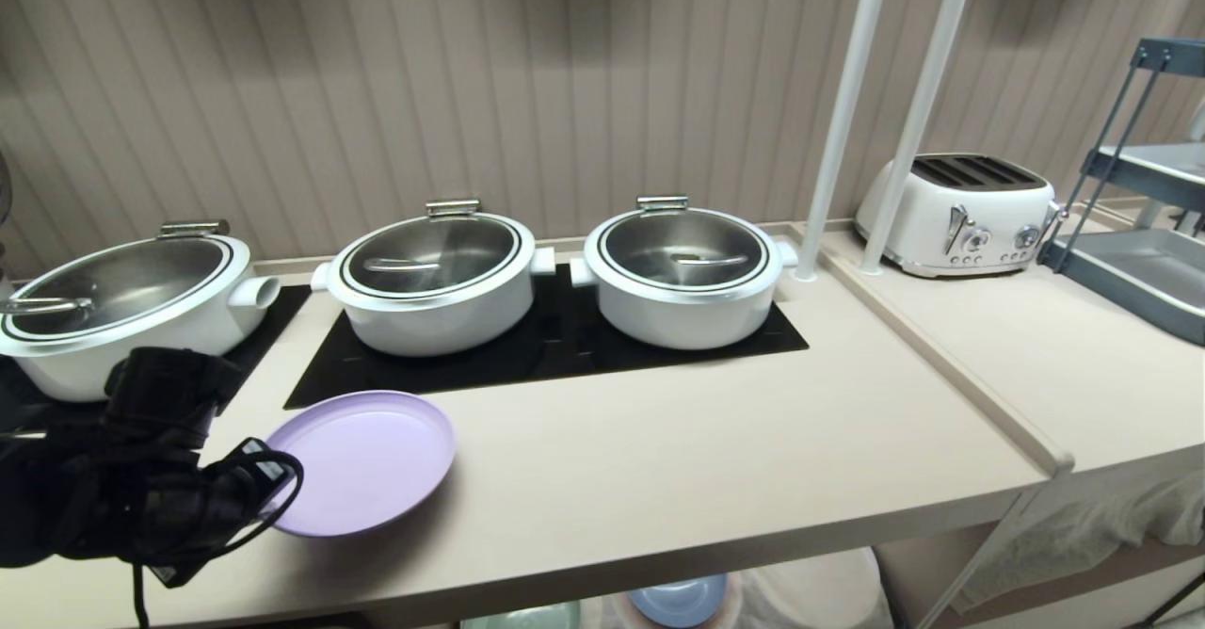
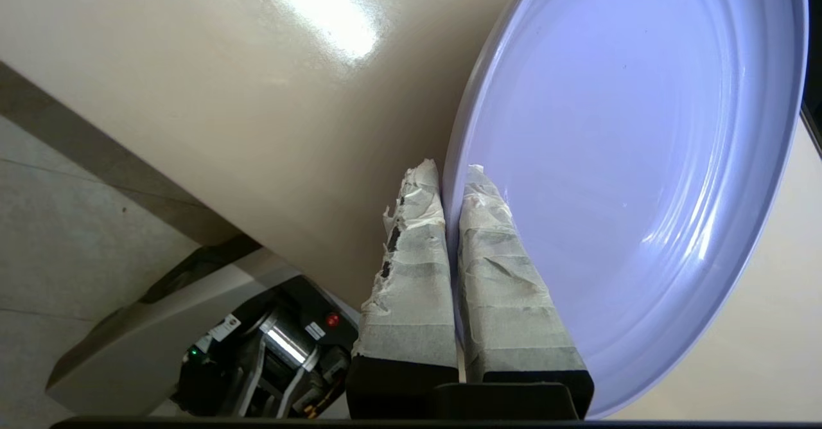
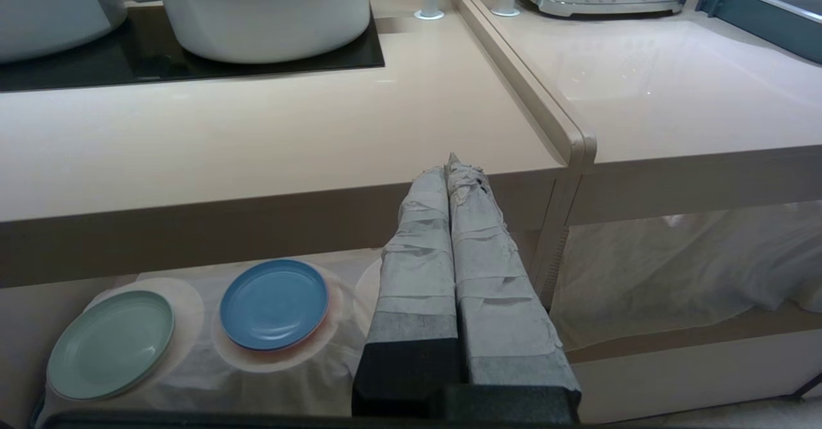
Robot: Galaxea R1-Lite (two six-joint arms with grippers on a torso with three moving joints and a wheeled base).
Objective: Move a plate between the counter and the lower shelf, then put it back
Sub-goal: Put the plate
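At the far left of the head view the left end effector (image 1: pixel 268 478) sits over the front of the beige surface (image 1: pixel 715 459), its taped fingers (image 2: pixel 411 268) pinching the near rim of the lilac plate (image 1: pixel 362 459). In the left wrist view one finger lies under the rim and the other on the plate's inner face, with the rim squeezed between them. The plate is above the surface near its front edge, just in front of the black cooktop panel (image 1: pixel 565 346); whether its far side touches the surface cannot be told.

Behind it stand three white lidded pots: one at the left (image 1: pixel 122 314), one in the middle (image 1: pixel 433 281) and one to the right (image 1: pixel 682 271). Further right two white poles (image 1: pixel 875 111) rise from the surface beside a raised dividing ridge (image 1: pixel 941 365), then a white toaster (image 1: pixel 960 215) and a blue-grey tray rack (image 1: pixel 1139 233).

The right end effector (image 3: pixel 453 162) hangs in front of the surface's edge, its wrapped fingers pressed together on nothing. Below it, on the lower shelf (image 3: pixel 674 345), a mint-green plate (image 3: pixel 110 344) and a blue plate (image 3: pixel 274 304) lie side by side on a pale cloth.
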